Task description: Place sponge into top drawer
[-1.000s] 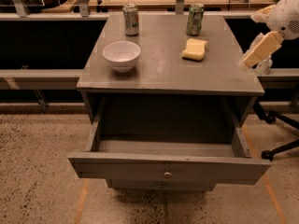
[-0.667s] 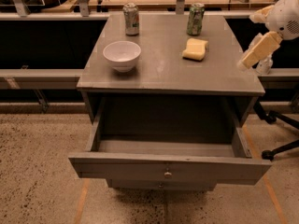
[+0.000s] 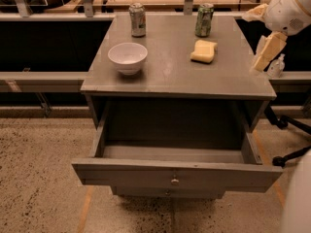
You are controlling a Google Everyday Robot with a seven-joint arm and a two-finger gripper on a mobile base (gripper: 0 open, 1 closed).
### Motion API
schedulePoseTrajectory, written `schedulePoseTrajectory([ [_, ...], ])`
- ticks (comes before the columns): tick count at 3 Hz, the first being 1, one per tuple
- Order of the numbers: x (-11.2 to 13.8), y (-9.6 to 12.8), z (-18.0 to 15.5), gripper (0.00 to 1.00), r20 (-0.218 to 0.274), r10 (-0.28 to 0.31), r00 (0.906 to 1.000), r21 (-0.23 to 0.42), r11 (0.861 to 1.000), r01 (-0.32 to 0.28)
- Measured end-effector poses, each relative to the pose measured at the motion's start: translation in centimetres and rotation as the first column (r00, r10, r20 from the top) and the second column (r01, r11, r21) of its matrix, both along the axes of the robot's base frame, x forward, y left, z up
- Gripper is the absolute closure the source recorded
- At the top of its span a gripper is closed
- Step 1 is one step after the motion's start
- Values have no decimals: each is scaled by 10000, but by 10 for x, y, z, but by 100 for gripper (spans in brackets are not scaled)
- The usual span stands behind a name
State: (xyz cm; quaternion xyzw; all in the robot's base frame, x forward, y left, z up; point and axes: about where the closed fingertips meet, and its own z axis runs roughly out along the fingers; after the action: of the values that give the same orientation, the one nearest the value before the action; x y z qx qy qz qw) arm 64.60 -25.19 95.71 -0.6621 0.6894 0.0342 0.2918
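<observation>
Camera view looks down on a grey cabinet with the gripper hanging off its right rear corner, above the edge of the top and well right of the sponge; its two yellowish fingers stand spread wide apart, and nothing is held between them or touching them. The sponge lies flat on the cabinet top, right of centre and toward the back, just in front of a green can and apart from it. A second, silver can stands upright at the back left, and a white bowl sits nearer the front left, close to the left edge. Between bowl and sponge the grey surface runs bare to the front edge. Below that edge the top drawer is pulled far out, its inside bare, its side walls and flat front framing a wide shallow space open from above; a small round knob marks the middle of the front. A small clear bottle stands on the ledge just beyond the cabinet's right side, beneath the gripper. Black chair legs reach over the speckled floor near the drawer's right corner
</observation>
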Motion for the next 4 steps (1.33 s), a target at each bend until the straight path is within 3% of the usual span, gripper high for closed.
schedulePoseTrajectory([
  [1, 8, 1, 4, 0, 401, 1575, 9867, -1477, 9776, -1500],
  [2, 23, -3, 20, 0, 1290, 2949, 9468, -3143, 9177, -2431],
  [3, 28, -4, 17, 0, 1466, 3607, 9211, -3564, 8878, -2910],
  [4, 36, -2, 18, 0, 1656, 3671, 9153, -3836, 8790, -2832],
])
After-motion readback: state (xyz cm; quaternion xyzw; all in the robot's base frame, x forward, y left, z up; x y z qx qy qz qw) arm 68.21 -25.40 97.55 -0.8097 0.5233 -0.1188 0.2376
